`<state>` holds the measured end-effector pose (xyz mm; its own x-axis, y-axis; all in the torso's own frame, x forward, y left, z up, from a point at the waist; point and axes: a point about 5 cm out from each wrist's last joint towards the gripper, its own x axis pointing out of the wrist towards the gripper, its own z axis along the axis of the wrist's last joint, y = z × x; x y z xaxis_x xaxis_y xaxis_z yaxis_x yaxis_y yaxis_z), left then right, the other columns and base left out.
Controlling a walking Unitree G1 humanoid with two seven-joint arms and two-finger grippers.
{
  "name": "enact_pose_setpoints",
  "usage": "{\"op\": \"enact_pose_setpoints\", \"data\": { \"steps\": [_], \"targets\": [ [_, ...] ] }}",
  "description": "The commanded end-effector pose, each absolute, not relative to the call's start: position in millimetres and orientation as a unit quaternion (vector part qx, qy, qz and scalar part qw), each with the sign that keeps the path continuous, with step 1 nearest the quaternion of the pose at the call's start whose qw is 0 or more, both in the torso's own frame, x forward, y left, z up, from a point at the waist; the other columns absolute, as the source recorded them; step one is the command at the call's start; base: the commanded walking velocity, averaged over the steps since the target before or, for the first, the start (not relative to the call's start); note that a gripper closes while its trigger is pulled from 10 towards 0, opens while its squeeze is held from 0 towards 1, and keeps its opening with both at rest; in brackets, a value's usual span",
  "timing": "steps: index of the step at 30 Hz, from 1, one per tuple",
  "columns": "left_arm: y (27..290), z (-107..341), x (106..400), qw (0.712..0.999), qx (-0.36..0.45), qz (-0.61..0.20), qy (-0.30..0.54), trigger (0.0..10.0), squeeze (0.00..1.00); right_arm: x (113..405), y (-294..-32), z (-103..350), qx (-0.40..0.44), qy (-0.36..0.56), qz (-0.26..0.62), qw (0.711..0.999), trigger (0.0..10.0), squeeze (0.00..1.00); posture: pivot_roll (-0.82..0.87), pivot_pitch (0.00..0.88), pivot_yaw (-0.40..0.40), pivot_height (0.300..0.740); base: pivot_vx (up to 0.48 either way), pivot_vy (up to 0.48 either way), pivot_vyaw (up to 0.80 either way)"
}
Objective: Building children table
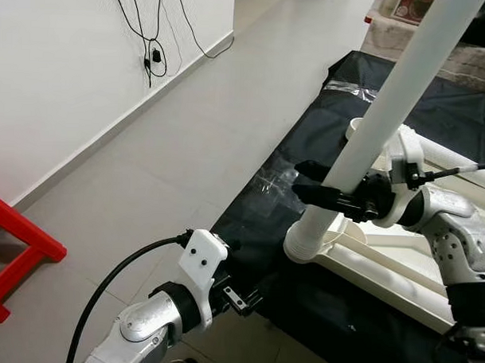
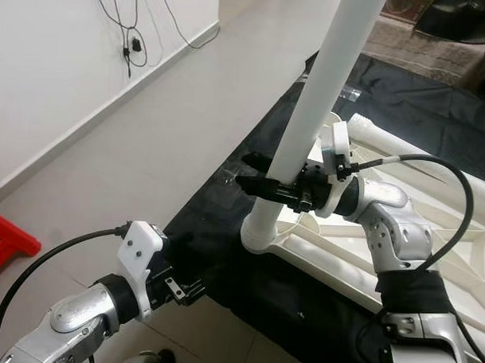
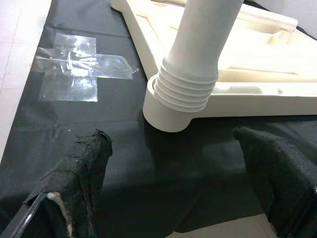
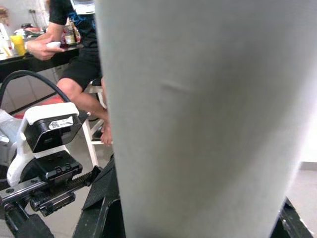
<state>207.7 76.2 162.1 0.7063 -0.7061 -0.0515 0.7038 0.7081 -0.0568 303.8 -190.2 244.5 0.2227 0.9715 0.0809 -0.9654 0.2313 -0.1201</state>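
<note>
Home: tiled floor [image 1: 188, 140], rug [image 1: 470, 58]

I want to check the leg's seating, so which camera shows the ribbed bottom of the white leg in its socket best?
The left wrist view: the leg's ribbed end sits in the tabletop's corner socket, close and unobstructed. Both eye views show it smaller, below the right gripper. The right wrist view shows the leg's plain shaft up close.

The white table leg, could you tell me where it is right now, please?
The white table leg stands tilted in the corner socket of the upturned tabletop on the black mat, gripped by the right gripper, ahead to the robot's right.
</note>
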Motion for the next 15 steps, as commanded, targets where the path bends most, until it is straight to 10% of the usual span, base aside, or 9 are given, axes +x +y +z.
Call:
{"op": "enact_pose_setpoints", "data": {
  "steps": [1,15],
  "targets": [
    [75.8,159.5,204.3,0.922,-0.019,-0.385,0.045,10.0,0.00,306.5,-186.9,214.0,-0.012,0.000,0.614,0.789,10.0,0.00,0.11,0.218,-0.067,0.740,0.000,0.000,0.00],
    [75.4,158.9,204.1,0.924,-0.021,-0.379,0.047,10.0,0.00,320.6,-190.9,210.9,-0.016,0.004,0.582,0.813,10.0,0.00,0.11,0.223,-0.077,0.740,0.000,0.000,0.00]
  ]
}}
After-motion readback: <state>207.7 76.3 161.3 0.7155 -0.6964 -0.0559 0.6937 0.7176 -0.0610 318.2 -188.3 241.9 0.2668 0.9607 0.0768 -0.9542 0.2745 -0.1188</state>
